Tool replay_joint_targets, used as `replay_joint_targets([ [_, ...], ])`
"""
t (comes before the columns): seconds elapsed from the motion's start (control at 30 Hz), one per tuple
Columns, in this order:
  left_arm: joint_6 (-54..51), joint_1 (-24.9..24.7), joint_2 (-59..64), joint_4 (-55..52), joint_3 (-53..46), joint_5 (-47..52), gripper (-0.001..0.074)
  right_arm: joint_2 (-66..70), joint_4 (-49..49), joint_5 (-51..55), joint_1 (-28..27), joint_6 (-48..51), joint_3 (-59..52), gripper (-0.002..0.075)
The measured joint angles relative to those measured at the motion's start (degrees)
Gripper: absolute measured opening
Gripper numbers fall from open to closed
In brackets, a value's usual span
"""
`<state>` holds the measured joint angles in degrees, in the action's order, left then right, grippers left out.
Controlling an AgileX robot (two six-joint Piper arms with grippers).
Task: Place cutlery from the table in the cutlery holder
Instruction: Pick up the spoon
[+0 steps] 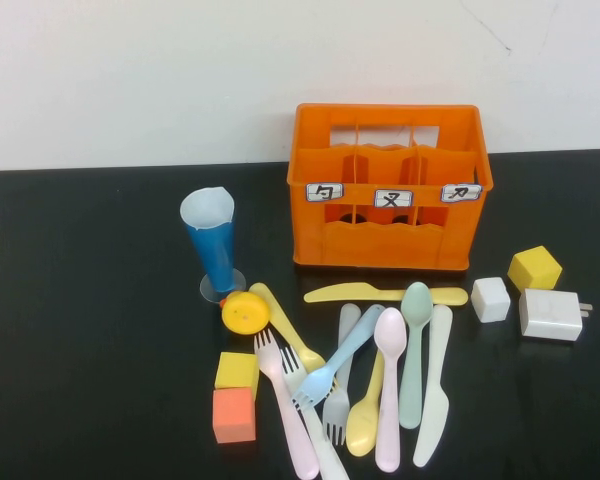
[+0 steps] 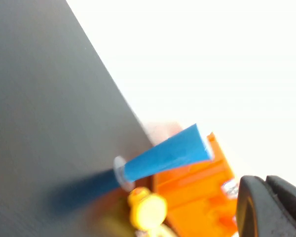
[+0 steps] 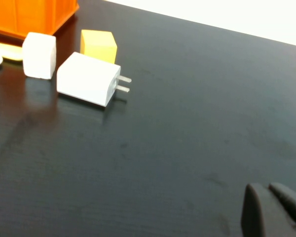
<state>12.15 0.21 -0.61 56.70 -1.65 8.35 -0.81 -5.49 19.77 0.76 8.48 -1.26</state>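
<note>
Several pastel spoons, forks and knives lie on the black table (image 1: 80,330) in front of the orange cutlery holder (image 1: 390,245): a yellow knife (image 1: 385,294), mint spoon (image 1: 414,350), pink spoon (image 1: 389,390), white knife (image 1: 435,390), blue fork (image 1: 340,355) and pink fork (image 1: 285,405) among them. Neither arm shows in the high view. My left gripper (image 2: 265,181) is shut and empty, off to the side of the holder (image 2: 192,185). My right gripper (image 3: 267,188) is shut and empty over bare table, well away from the cutlery.
A blue cone cup (image 1: 212,240) and yellow round toy (image 1: 245,312) stand left of the cutlery, with a yellow cube (image 1: 237,371) and orange cube (image 1: 234,415). Right of it are a white cube (image 1: 490,299), yellow cube (image 1: 534,268) and white charger (image 1: 550,314).
</note>
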Motion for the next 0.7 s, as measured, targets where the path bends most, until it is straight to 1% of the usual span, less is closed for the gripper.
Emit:
replay_joint_targets([
  [0.07, -5.6, 0.0, 0.0, 0.0, 0.0, 2.1, -0.0001, 0.0, 0.0, 0.0, 0.0, 0.0, 0.0, -0.0003],
  [0.13, -12.1, 0.0, 0.0, -1.0, 1.5, 6.2, -0.0001, 0.0, 0.0, 0.0, 0.0, 0.0, 0.0, -0.0003],
  [0.2, -18.7, 0.0, 1.5, -3.9, 5.8, 11.3, -0.0001, 0.0, 0.0, 0.0, 0.0, 0.0, 0.0, -0.0003],
  [0.23, -20.4, 0.0, 2.8, -5.7, 8.7, 13.3, -0.0001, 0.0, 0.0, 0.0, 0.0, 0.0, 0.0, -0.0003],
  [0.47, -26.9, 0.0, 23.7, -25.3, 29.5, 35.3, -0.0001, 0.0, 0.0, 0.0, 0.0, 0.0, 0.0, -0.0003],
  [0.57, -31.9, 0.0, 32.3, -28.3, 36.8, 41.1, -0.0001, 0.0, 0.0, 0.0, 0.0, 0.0, 0.0, -0.0003],
  [0.7, -36.4, -0.1, 43.3, -29.9, 43.4, 44.7, -0.0001, 0.0, 0.0, 0.0, 0.0, 0.0, 0.0, -0.0003],
])
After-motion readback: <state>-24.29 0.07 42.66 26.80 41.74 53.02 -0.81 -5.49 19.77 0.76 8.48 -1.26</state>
